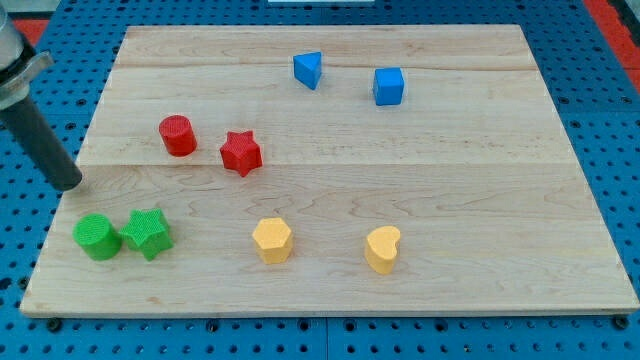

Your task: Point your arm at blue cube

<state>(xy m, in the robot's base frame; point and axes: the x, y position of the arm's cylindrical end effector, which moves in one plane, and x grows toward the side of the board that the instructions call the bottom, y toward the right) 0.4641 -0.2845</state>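
The blue cube (389, 86) sits near the view's top, right of centre, on the wooden board (480, 200). A blue triangular block (308, 69) lies to its left. My tip (70, 184) is at the board's left edge, far from the blue cube, just behind the green cylinder (97, 237). The dark rod rises from it toward the view's upper left corner.
A red cylinder (178, 135) and a red star (240, 152) lie left of centre. A green star (148, 233) sits beside the green cylinder. A yellow hexagon (272, 240) and a yellow heart (382, 249) lie near the view's bottom.
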